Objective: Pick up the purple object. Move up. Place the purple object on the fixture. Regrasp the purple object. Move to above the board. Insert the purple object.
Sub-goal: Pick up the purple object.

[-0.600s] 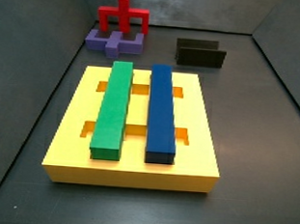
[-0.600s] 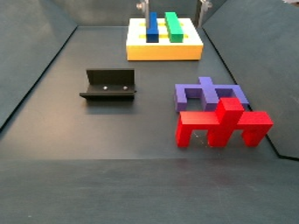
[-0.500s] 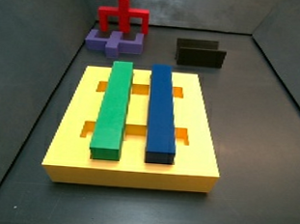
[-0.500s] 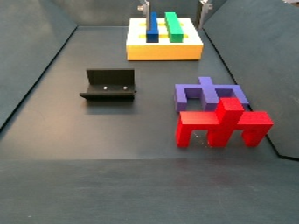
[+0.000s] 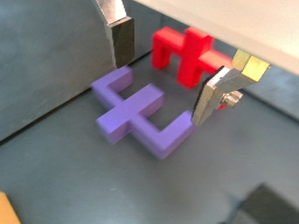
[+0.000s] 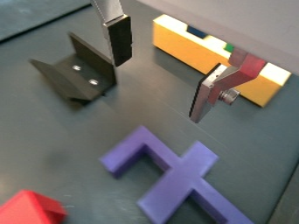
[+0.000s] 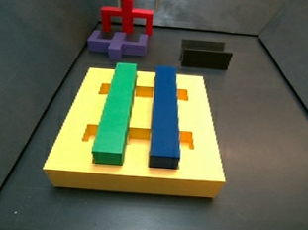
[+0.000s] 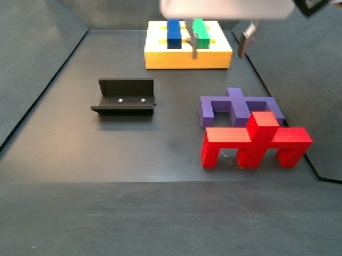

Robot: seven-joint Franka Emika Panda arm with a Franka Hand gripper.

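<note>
Wrist views show the claw [image 5: 163,74] hanging above the purple object [image 5: 138,112], its two silver fingers [image 5: 121,41] spread wide apart with nothing between them. That spread looks chosen to straddle the piece, so the pick-up seems about to start rather than done. The purple object [image 8: 238,107] lies flat on the bench [image 8: 120,150], a small gap away from the red pronged piece [image 8: 255,143] that stands just beside it; this crowding may leave little room for one finger on that side. The fixture [image 8: 124,97] stands apart from both, open and unoccupied, ready for the later regrasp. The board [image 7: 138,129] sits well away, carrying its green bar [image 7: 115,109] and blue bar [image 7: 166,116].
</note>
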